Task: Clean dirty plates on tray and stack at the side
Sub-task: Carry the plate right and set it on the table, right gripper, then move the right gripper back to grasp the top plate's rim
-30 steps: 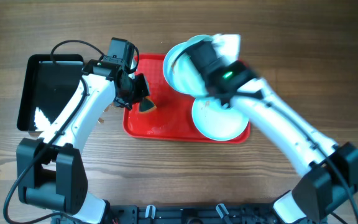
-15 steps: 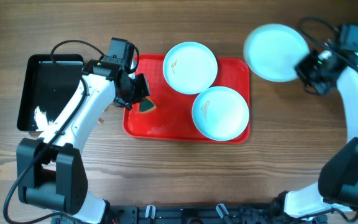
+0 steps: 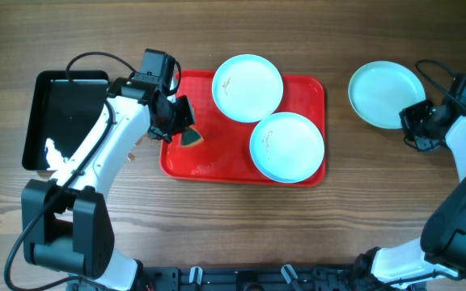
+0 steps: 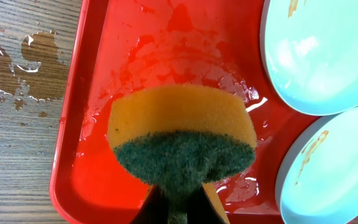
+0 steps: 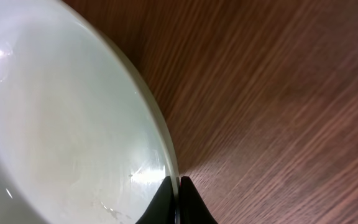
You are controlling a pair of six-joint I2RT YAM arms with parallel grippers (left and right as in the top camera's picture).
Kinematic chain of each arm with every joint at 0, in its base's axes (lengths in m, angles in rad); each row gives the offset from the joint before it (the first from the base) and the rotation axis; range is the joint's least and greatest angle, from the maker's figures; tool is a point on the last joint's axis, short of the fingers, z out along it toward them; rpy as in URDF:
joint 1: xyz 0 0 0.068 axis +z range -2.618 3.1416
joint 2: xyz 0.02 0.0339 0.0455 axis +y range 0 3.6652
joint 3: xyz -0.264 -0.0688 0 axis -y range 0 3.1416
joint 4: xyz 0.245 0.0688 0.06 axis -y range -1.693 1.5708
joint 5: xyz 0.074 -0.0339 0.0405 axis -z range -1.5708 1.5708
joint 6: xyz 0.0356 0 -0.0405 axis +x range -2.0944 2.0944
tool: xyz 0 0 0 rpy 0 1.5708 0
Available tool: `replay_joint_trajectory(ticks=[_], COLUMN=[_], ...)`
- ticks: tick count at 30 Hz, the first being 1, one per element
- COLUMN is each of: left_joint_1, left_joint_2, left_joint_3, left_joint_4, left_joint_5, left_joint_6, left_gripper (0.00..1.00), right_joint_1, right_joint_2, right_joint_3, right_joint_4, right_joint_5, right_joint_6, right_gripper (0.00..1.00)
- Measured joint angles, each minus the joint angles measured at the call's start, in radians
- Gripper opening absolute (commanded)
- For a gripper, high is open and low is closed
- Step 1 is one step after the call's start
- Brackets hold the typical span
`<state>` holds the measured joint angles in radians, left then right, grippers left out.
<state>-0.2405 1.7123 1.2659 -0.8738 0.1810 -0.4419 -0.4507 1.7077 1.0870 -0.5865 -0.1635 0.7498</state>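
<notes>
Step in hand: setting the clean plate [image 3: 385, 94] aside on the bench [image 3: 233, 226], right of the red tray [image 3: 217, 166].
Right claw [image 5: 178, 200]: pinched on that plate's rim.
Left claw [image 4: 178, 208]: clamped on a sponge [image 4: 182, 140] over the wet tray.
Dirty plates: the back plate [image 3: 247, 86] and front plate [image 3: 287, 145] sit smeared on the tray.
Next move: by judgement, release the rim, then fetch a smeared plate for scrubbing.
</notes>
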Motion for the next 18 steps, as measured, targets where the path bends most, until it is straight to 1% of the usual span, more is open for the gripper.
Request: replay_joint_trajectory(ticks=[1, 2, 3, 5, 6, 7, 8, 10, 12, 14, 15, 16, 18], left_joint_1=[0.0, 0.0, 0.0, 0.0, 0.0, 0.0, 0.0, 0.0, 0.0, 0.0, 0.0, 0.0, 0.0], left_joint_2=[0.0, 0.0, 0.0, 0.0, 0.0, 0.0, 0.0, 0.0, 0.0, 0.0, 0.0, 0.0, 0.0], left_joint_3=[0.0, 0.0, 0.0, 0.0, 0.0, 0.0, 0.0, 0.0, 0.0, 0.0, 0.0, 0.0, 0.0], left_joint_4=[0.0, 0.0, 0.0, 0.0, 0.0, 0.0, 0.0, 0.003, 0.004, 0.004, 0.004, 0.004, 0.006], left_joint_5=[0.0, 0.0, 0.0, 0.0, 0.0, 0.0, 0.0, 0.0, 0.0, 0.0, 0.0, 0.0, 0.0], left_joint_6=[0.0, 0.0, 0.0, 0.0, 0.0, 0.0, 0.0, 0.0, 0.0, 0.0, 0.0, 0.0, 0.0], left_gripper=[0.04, 0.04, 0.04, 0.04, 0.04, 0.04, 0.04, 0.04, 0.04, 0.04, 0.04, 0.04, 0.04], right_joint_1=[0.0, 0.0, 0.0, 0.0, 0.0, 0.0, 0.0, 0.0, 0.0, 0.0, 0.0, 0.002, 0.014], right_joint_2=[0.0, 0.0, 0.0, 0.0, 0.0, 0.0, 0.0, 0.0, 0.0, 0.0, 0.0, 0.0, 0.0], right_joint_3=[0.0, 0.0, 0.0, 0.0, 0.0, 0.0, 0.0, 0.0, 0.0, 0.0, 0.0, 0.0, 0.0], right_joint_4=[0.0, -0.001, -0.003, -0.003, -0.003, -0.003, -0.003, -0.008, -0.019, -0.016, -0.001, 0.015, 0.061], right_joint_5=[0.009, 0.015, 0.019, 0.027, 0.03, 0.031, 0.034, 0.034, 0.03, -0.01, -0.06, -0.106, -0.232], right_joint_6=[0.007, 0.011, 0.014, 0.022, 0.022, 0.026, 0.028, 0.028, 0.028, 0.004, -0.031, -0.068, -0.158], right_gripper=[0.05, 0.09, 0.17, 0.51, 0.73, 0.89, 0.94, 0.96, 0.96, 0.96, 0.96, 0.94, 0.85])
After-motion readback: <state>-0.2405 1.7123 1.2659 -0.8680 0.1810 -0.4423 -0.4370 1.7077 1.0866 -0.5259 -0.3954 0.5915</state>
